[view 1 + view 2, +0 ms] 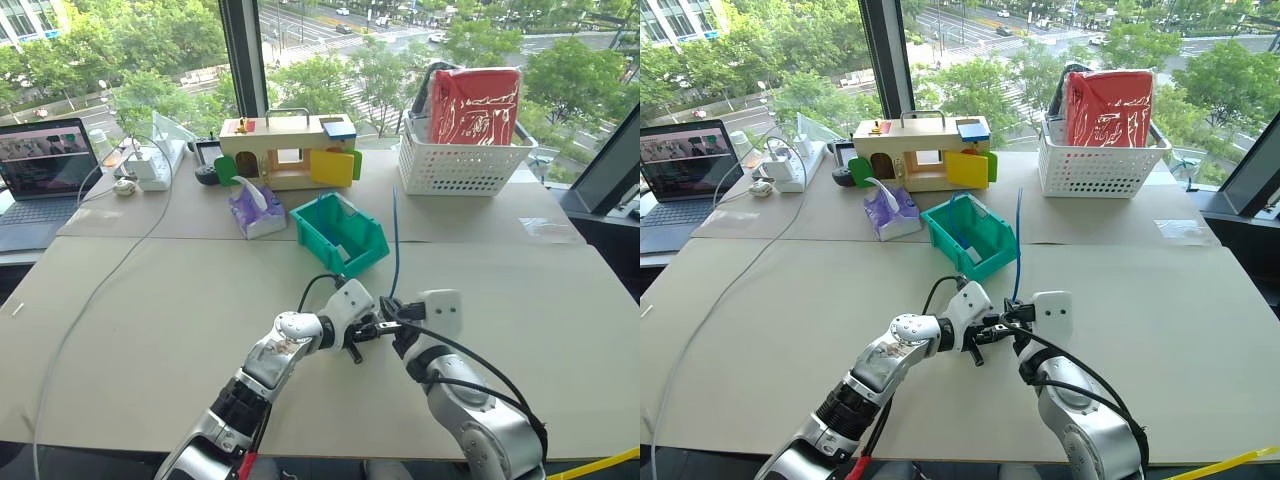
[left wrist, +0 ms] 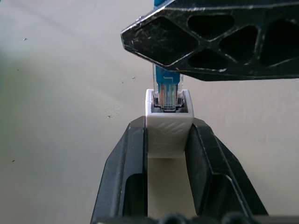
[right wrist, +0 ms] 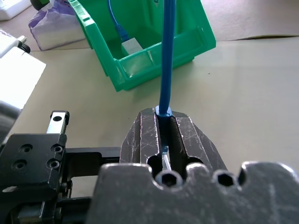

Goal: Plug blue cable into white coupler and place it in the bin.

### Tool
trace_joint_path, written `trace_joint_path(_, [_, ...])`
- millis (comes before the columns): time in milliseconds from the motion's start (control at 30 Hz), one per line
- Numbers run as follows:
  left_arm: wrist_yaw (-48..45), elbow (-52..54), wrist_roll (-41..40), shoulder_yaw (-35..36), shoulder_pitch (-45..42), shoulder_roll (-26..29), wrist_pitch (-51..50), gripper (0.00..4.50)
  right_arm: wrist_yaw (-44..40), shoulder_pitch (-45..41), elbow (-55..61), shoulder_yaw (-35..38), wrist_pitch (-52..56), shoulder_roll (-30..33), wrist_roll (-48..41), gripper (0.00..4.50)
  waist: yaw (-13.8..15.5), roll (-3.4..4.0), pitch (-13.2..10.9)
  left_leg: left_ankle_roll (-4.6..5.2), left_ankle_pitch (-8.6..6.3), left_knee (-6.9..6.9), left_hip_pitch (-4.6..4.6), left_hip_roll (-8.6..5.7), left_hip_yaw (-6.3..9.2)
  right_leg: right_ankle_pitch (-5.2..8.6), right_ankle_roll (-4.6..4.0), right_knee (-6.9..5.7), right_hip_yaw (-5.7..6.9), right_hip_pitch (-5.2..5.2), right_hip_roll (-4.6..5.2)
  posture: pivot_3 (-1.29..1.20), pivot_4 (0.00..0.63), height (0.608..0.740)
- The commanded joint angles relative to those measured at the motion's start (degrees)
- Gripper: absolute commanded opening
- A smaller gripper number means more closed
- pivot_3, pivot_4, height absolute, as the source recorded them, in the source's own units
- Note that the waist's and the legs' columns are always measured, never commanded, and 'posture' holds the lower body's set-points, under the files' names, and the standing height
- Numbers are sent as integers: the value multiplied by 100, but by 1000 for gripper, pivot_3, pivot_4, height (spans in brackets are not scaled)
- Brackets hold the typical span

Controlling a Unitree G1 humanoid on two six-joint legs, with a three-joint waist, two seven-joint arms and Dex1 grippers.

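L tool [image 2: 168,140] pinches white coupler [image 2: 168,127] above counter [image 1: 150,320]; R tool [image 3: 167,122] is clamped on blue cable [image 3: 166,60], clear plug sitting in the socket mouth, prob. not fully seated. Risk: off-axis push cocks plug or slips coupler from its pads. Bin [image 1: 340,232] just beyond, already holding another cable.

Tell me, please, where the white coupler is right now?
The white coupler sits clamped in the left gripper above the table, just in front of the bin, with the blue cable plug entering its socket.
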State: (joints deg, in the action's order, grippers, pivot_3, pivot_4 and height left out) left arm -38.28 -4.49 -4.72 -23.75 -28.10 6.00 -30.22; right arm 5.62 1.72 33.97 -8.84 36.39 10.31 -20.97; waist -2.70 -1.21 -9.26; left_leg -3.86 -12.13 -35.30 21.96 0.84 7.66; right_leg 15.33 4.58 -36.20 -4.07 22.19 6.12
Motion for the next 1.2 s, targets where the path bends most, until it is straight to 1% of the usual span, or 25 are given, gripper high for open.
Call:
trace_joint_path(33, [-137, 199, -83, -56, 50, 35, -141, 644, -116, 345, -541, -146, -11, -147, 165, 0, -4, -1, 2, 0, 0, 0, -1, 0, 0, 0, 1, 0, 0, -1, 0, 0, 150, 740])
trace_joint_path(167, [-169, 269, -81, -45, 51, 95, -227, 644, -248, 495, -771, -141, -232, -261, 354, 0, -12, -1, 7, 0, 0, 1, -6, 0, 0, 1, 2, -1, 0, -5, 0, 0, 150, 740])
trace_joint_path(467, [-218, 464, -101, -32, 85, 244, -396, 644, -414, 594, -1088, -447, -332, -395, 865, 0, -71, -5, 21, 0, 0, 1, -16, 2, 0, 2, 3, -6, 0, -8, -1, 0, 150, 740])
trace_joint_path(633, [-248, 565, -128, -27, 93, 308, -498, 644, -513, 677, -1349, -495, -427, -534, 1018, 0, -113, -15, 47, 0, -1, 7, -28, 4, 0, 4, 3, -7, 0, -16, -3, 0, 150, 740])
trace_joint_path(800, [-254, 631, -138, -29, 116, 337, -567, 644, -593, 658, -1503, -370, -470, -665, 1018, 0, -133, -42, 83, 0, -1, 18, -50, 8, 0, 6, 2, -5, -1, -30, -6, 0, 150, 740])
trace_joint_path(900, [-240, 602, -145, -22, 112, 314, -582, 644, -706, 644, -1443, -219, -499, -804, 828, 0, -131, -46, 86, 0, -2, 24, -73, 10, 0, 8, 0, -3, -1, -53, -8, 0, 150, 740])
trace_joint_path(1033, [-205, 554, -138, -22, 111, 260, -565, 644, -773, 542, -1325, -120, -469, -821, 864, 0, -127, -46, 86, 0, -2, 25, -79, 10, 0, 9, 0, 1, -1, -60, -8, 0, 150, 740])
trace_joint_path(1100, [-175, 521, -129, -13, 107, 223, -539, 644, -796, 495, -1318, -103, -461, -789, 929, 958, -120, -46, 86, 0, -2, 25, -79, 10, 0, 9, 0, 1, -1, -60, -8, 0, 150, 740])
trace_joint_path(1133, [-163, 511, -125, -8, 107, 207, -529, 644, -798, 479, -1307, -83, -451, -789, 937, 1167, -113, -44, 85, 0, -2, 26, -78, 10, 0, 9, 0, 2, 0, -60, -8, 0, 150, 740])
trace_joint_path(1167, [-157, 504, -122, -4, 108, 196, -522, 644, -801, 469, -1301, -69, -446, -793, 940, 1570, -110, -45, 85, 0, -2, 24, -76, 8, 0, 9, 0, 1, -1, -58, -7, 0, 150, 740])
trace_joint_path(1200, [-150, 497, -120, 1, 110, 184, -516, 644, -811, 462, -1302, -69, -440, -780, 957, 1790, -108, -45, 85, 0, -2, 24, -76, 9, 0, 9, 0, 2, -1, -60, -7, 0, 150, 740])
